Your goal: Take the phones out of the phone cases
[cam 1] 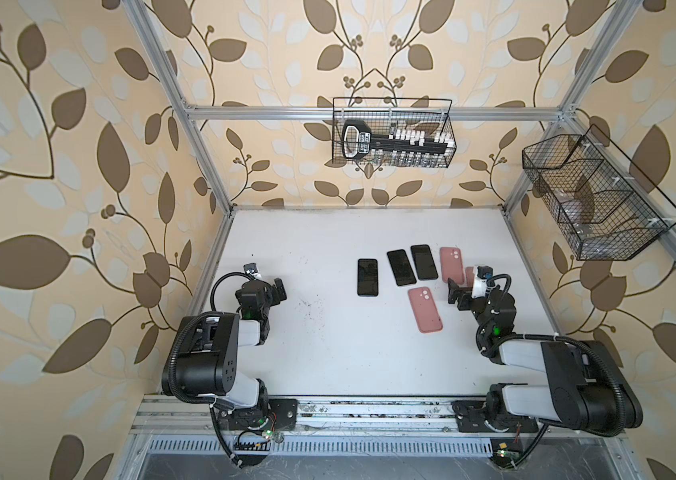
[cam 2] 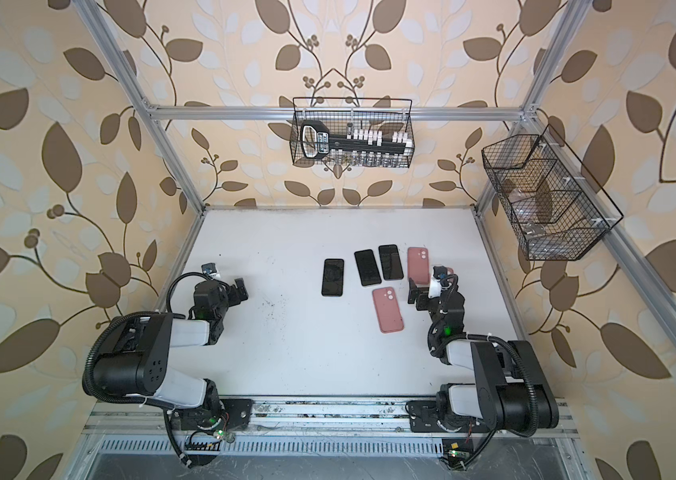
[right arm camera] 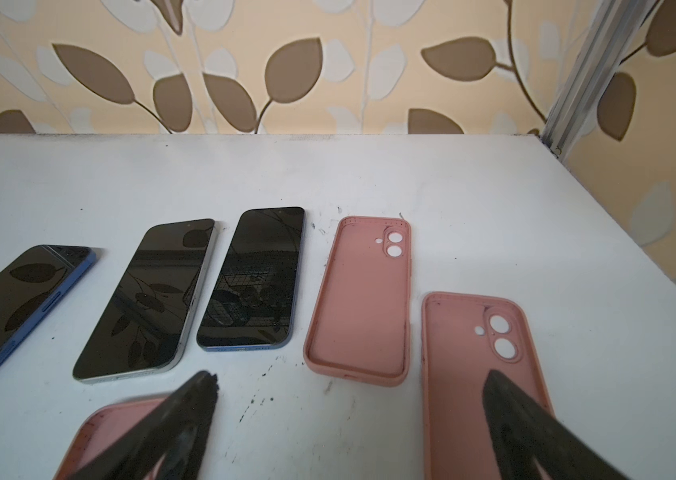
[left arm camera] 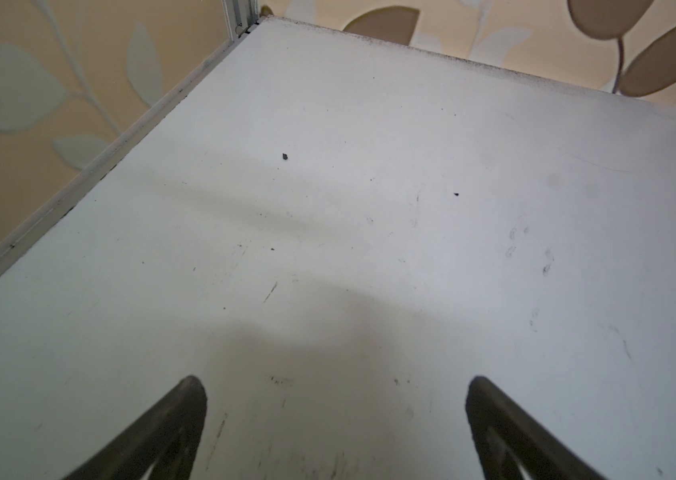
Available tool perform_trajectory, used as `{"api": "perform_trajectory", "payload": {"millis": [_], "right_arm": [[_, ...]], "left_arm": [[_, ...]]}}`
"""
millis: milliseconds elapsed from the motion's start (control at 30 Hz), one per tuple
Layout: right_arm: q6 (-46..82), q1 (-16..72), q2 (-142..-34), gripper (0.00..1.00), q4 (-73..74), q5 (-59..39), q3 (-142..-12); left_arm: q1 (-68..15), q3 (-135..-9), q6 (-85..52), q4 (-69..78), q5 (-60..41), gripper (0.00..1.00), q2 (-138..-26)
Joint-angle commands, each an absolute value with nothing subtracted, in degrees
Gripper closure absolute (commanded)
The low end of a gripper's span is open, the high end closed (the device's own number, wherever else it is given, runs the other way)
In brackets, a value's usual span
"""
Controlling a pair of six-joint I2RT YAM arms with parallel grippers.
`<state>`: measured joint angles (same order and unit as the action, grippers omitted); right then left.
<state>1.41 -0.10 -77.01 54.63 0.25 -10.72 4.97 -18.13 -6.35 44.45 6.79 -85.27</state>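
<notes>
Hovering wide-spread and empty, right gripper (right arm camera: 349, 385) and left gripper (left arm camera: 336, 386) look finished: black glass-faced phones (right arm camera: 253, 278) lie sorted beside hollow pink silicone cases (right arm camera: 361, 291).

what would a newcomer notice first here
Three black phones lie screen-up in a row on the white table, with three pink cases close by on their right. The right pincer hangs open over those cases; the left pincer hangs open above bare table, far left. A loaded wire basket hangs on the back wall.
</notes>
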Motion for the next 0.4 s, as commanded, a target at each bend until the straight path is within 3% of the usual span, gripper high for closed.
{"api": "perform_trajectory", "payload": {"millis": [0, 367], "right_arm": [[0.28, 0.17, -77.06, 0.0, 57.27, 1.82, -10.55], [0.35, 0.09, -77.17, 0.0, 57.55, 1.85, -10.48]], "left_arm": [[5.62, -19.86, -6.61, 46.03, 6.13, 0.01, -85.3], [5.62, -19.81, -6.46, 46.05, 5.84, 0.01, -85.09]]}}
